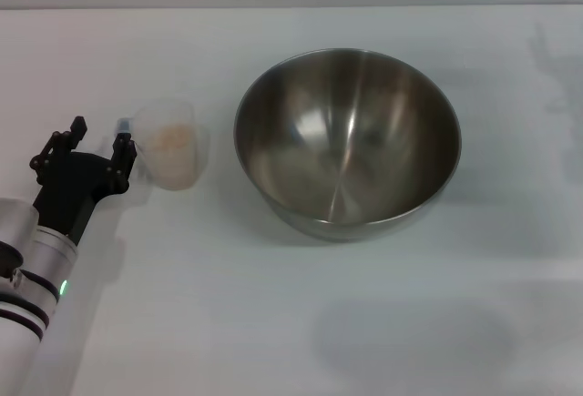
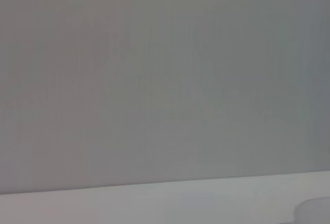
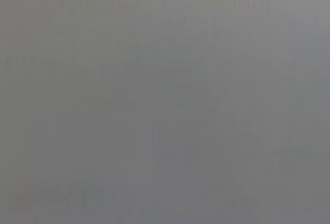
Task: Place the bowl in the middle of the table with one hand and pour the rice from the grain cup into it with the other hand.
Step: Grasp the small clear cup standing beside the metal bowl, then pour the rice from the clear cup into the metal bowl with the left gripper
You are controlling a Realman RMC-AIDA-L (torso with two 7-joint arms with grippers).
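The white desk [image 1: 273, 323] fills nearly the whole head view, matte and unmarked, with a grey wall band along its far edge. On it, about in the middle and a little toward the right, stands the bowl [image 1: 347, 141], upright, wide and deep, its brushed steel inside shiny. To the bowl's left, near but apart from it, sits the grain cup [image 1: 171, 144], clear plastic and far smaller, with the rice [image 1: 170, 137] showing as a pale beige heap inside. The left tool [image 1: 97, 144] is at the desk's left side, just beside the cup, its black fingers spread apart with nothing between them; one fingertip is close to the cup's wall. The right tool is out of sight in every view.
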